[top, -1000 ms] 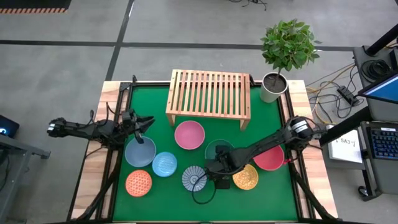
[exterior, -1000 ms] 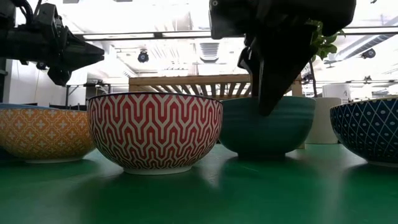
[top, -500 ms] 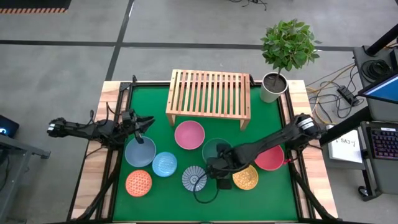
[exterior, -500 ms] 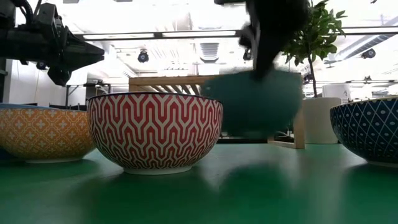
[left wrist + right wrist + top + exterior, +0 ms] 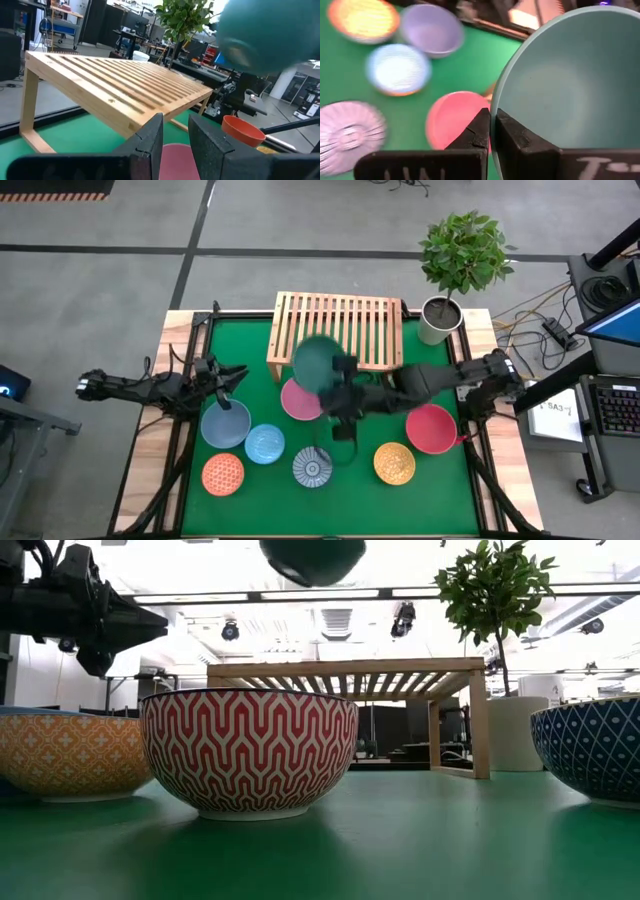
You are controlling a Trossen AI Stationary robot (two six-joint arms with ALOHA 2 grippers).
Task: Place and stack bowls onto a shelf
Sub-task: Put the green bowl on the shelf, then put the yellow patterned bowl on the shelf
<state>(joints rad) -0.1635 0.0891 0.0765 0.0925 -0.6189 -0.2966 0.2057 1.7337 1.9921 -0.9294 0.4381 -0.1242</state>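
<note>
High view looks straight down; low view sits at table level, facing the shelf (image 5: 345, 668) — shared, upper centre overhead.

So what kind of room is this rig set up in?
Probably a robotics lab or workshop: a concrete floor around the table, a keyboard and cables beside it, and equipment racks beyond the shelf.

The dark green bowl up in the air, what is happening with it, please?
The right end effector is shut on the rim of the dark green bowl and holds it in the air, over the front edge of the wooden shelf. The shelf top has no bowl on it. The other seven bowls sit on the green mat. The left end effector hangs open above the slate blue bowl.
</note>
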